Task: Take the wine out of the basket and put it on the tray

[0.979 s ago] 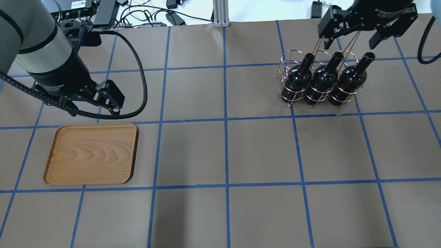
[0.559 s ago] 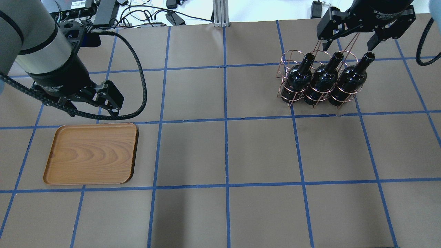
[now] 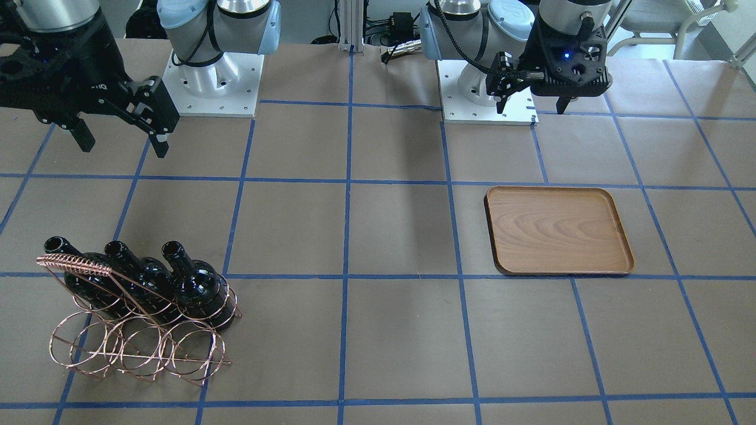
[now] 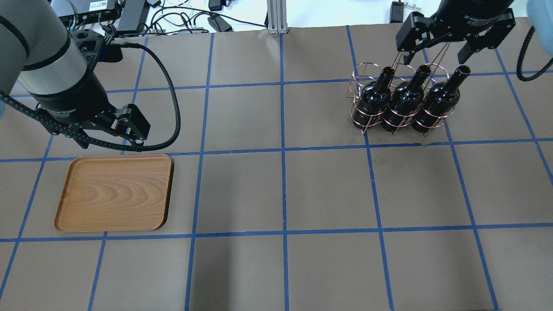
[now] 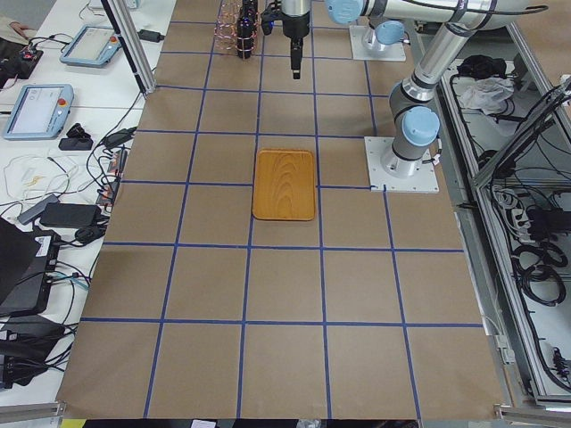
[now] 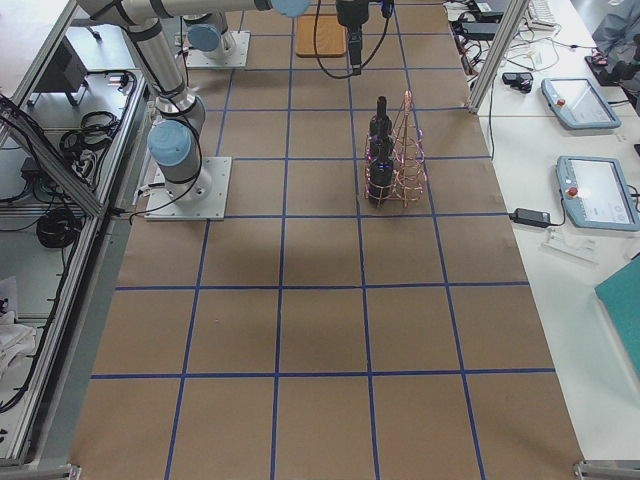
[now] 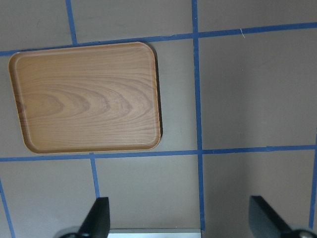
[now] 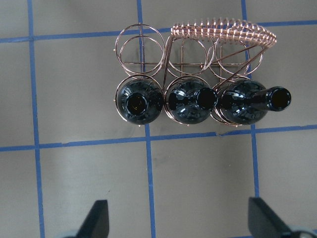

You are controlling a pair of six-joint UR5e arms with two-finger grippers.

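Note:
Three black wine bottles [image 4: 406,98] stand side by side in the copper wire basket [image 4: 362,71] at the far right; they also show in the right wrist view [image 8: 190,101] and the front view [image 3: 142,277]. My right gripper [image 4: 436,54] is open and empty, above and just beyond the bottle necks; its fingers [image 8: 96,218] frame the basket [image 8: 141,47] from above. The wooden tray [image 4: 114,192] lies empty at the near left. My left gripper [image 3: 530,107] is open and empty, hovering just beyond the tray's far edge; the left wrist view shows the tray [image 7: 86,96].
Brown paper with a blue tape grid [image 4: 283,151] covers the table. Cables and boxes [image 4: 129,13] lie past the far edge. The two arm bases [image 3: 212,77] stand at the robot's side. The basket's coiled handle [image 3: 74,264] rises beside the bottles.
My right gripper has barely moved above the bottle necks. My left gripper has shifted a little to the left. Bottles, basket and tray have not moved.

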